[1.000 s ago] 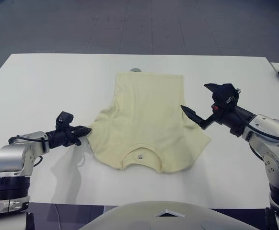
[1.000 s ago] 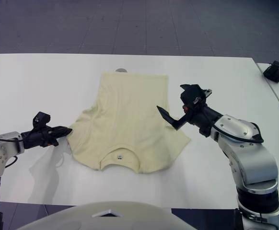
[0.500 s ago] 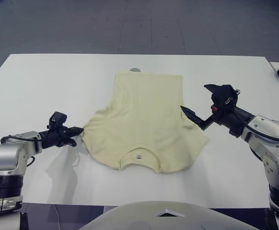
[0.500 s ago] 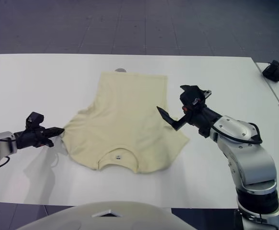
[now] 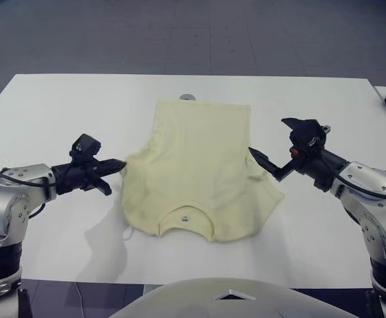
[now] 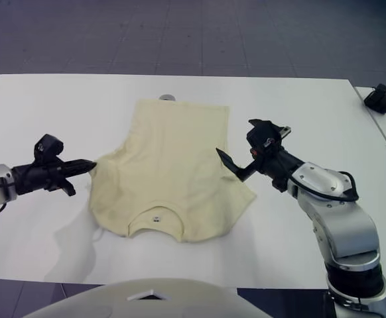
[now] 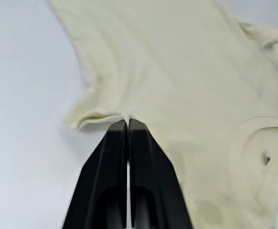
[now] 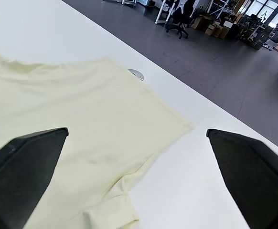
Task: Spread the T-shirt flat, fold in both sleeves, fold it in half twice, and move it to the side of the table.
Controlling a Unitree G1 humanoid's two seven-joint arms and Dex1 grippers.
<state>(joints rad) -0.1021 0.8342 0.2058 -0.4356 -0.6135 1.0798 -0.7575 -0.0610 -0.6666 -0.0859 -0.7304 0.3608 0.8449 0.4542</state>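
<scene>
You see the T-shirt [image 5: 199, 165] lying mid-counter [image 5: 60, 106], collar nearest the robot, hem toward the far edge, and the cloth rumpled at both shoulders. Your left jaws are pressed together on the edge of the left sleeve [image 7: 93, 117], pinching it low over the counter. Your right jaws are spread wide and hold nothing. They hang above the shirt's right side, near the right sleeve [image 5: 269, 192].
</scene>
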